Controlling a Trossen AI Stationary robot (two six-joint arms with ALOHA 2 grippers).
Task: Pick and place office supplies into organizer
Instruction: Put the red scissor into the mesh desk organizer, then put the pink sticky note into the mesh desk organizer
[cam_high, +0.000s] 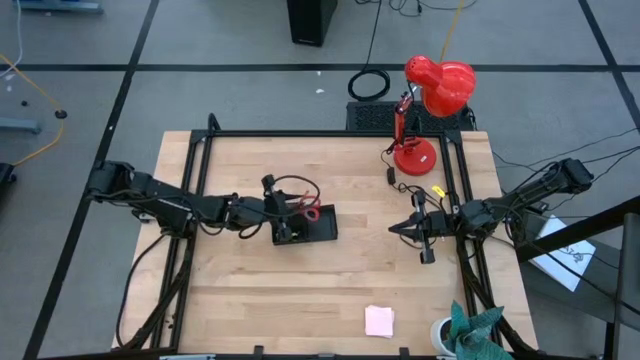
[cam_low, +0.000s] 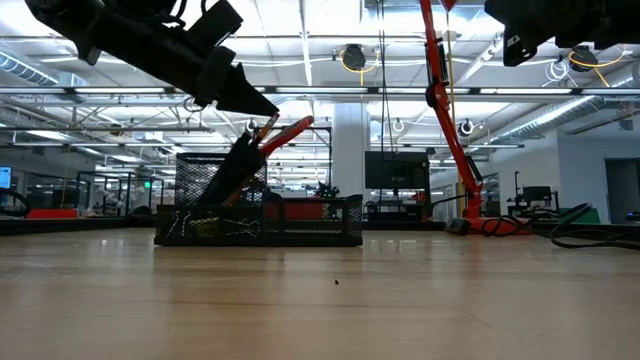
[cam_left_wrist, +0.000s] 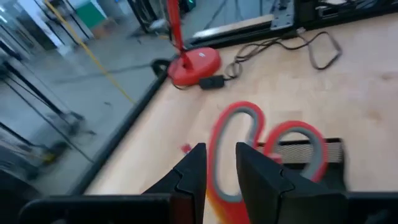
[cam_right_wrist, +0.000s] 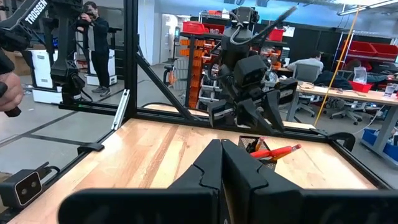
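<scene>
From overhead, my two dark arms reach in over a pale wooden bench (cam_high: 300, 300) from opposite sides. My left pincer (cam_high: 272, 212) hangs just above the taller compartment at the left end of the black mesh organizer (cam_high: 318, 229), which sits near the middle of the bench. Its fingers (cam_left_wrist: 189, 177) stand a little apart on either side of one loop of the red-handled scissors (cam_high: 303, 203), and I cannot tell whether they actually press on it. The scissors stand tilted in that taller compartment, with the red handles sticking up and out above the rim. In the level view, small black clips (cam_low: 215, 226) show through the mesh at the organizer's base. My right pincer (cam_high: 396, 229) hovers well apart to the right, above bare wood, clenched with nothing between its fingers. A pale pink note pad (cam_high: 379, 320) lies flat near the front edge of the bench. A red desk lamp (cam_high: 428, 110) stands at the back right corner.
</scene>
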